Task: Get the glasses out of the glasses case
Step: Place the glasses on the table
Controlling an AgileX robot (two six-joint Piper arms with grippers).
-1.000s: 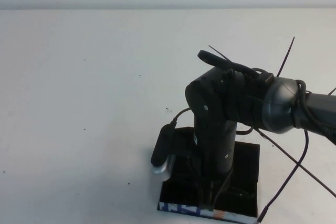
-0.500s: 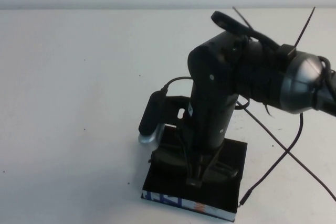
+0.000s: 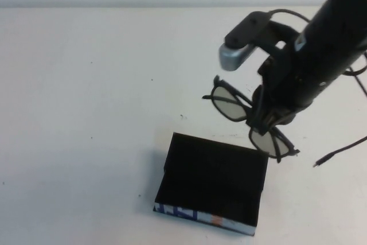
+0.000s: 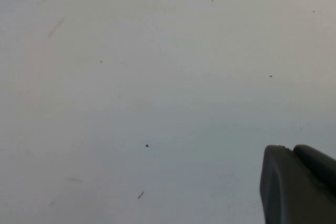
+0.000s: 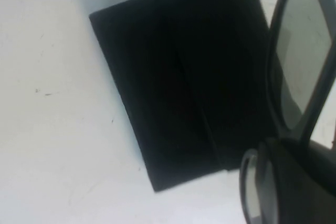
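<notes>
A: Surroundings first. What lies around the glasses case (image 3: 209, 183)?

B: Bare white desk (image 3: 86, 113) with a few dark specks, and a pale wall along its far edge. Right of the case, near the right edge, a loose black cable end (image 3: 338, 154) hangs from the right arm. Nothing covers the case; it lies flat toward the near edge, its white side with blue and orange print facing the near edge.

A: The left gripper (image 4: 299, 184)?

B: Only a dark bit of it shows in the left wrist view, over bare desk. It is closed.

A: The glasses (image 3: 249, 121)?

B: Out of the case, held above the desk just beyond its far right corner. The right gripper (image 3: 261, 120) pinches them at the bridge. Their long axis runs diagonally, one lens toward the far left, the other toward the near right.
</notes>
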